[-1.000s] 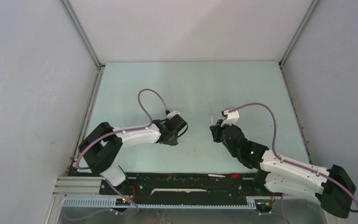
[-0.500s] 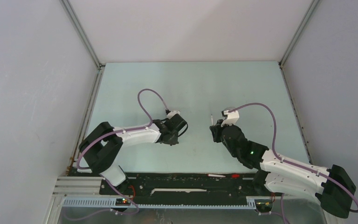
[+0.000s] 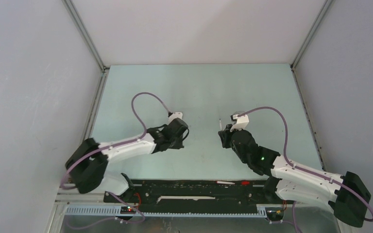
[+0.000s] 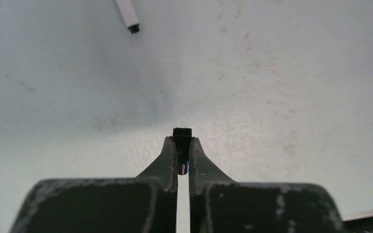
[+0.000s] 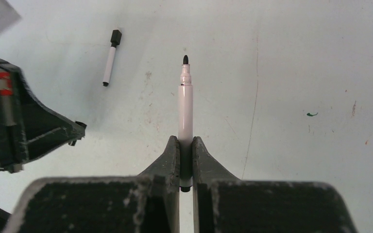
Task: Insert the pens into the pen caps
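In the left wrist view my left gripper [image 4: 182,145] is shut on a small black pen cap [image 4: 182,135], whose end pokes out past the fingertips just above the table. My right gripper [image 5: 185,145] is shut on a white pen [image 5: 185,109]. The pen points forward and its bare dark tip [image 5: 185,59] is uncapped. From above, that pen [image 3: 220,124] stands out of the right gripper [image 3: 223,138], facing the left gripper [image 3: 177,138] across a gap. A second white pen [image 5: 109,60] lies on the table wearing a black cap [image 5: 116,36]; its end [image 4: 128,14] also shows ahead of the left gripper.
The pale green table [image 3: 199,92] is walled by white panels on three sides. A black rail [image 3: 194,187] runs along the near edge by the arm bases. Purple cables [image 3: 143,99] loop above each wrist.
The left jaws have closed on the black cap. The left arm's elbow and base link swung down and to the left, and its wrist shifted slightly left. The right arm has held still.
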You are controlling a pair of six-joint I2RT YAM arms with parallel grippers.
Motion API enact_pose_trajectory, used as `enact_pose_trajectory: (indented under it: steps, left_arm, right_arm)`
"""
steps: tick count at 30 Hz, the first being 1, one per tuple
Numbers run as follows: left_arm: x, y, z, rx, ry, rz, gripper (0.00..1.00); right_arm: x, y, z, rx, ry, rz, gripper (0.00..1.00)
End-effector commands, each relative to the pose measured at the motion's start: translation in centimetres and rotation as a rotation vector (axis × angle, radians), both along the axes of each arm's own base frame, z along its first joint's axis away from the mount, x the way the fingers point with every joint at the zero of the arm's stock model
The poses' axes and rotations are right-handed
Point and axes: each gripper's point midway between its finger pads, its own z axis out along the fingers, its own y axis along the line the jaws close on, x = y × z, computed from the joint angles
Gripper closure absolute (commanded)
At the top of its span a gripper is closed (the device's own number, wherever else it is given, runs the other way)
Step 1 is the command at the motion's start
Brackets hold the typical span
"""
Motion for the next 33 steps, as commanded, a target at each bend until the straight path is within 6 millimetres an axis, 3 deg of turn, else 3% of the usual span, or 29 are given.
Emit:
enact_pose_trajectory:
  steps: [1,10,16,22,28,33]
  left_arm:
    - [1.2,-0.2,4.9,-0.163,-0.163,0.036,1.00]
    - [-0.1,0.1,12.9,-0.478,-0.387,0.014,1.00]
    - [-2.4,-0.7,18.7,-0.733,-0.471,-0.079,1.00]
    - [-5.3,-0.3,25.1,-1.013,-0.616,-0.176,1.00]
    - [-7.0,0.9,28.2,-1.197,-0.714,-0.195,1.00]
    - [-8.5,0.7,30.0,-1.342,-0.748,-0.265,1.00]
  right_arm:
    - [-0.3,1.1,2.8,0.066,-0.067,0.050,1.00]
    - [-4.3,4.3,8.9,0.171,-0.255,0.236,1.00]
    - [-6.6,5.5,12.5,0.296,-0.319,0.315,1.00]
    - [-8.4,6.5,14.6,0.384,-0.345,0.380,1.00]
    - [-10.2,8.0,16.4,0.446,-0.380,0.462,1.00]
    - [-11.7,9.8,16.9,0.459,-0.384,0.534,1.00]
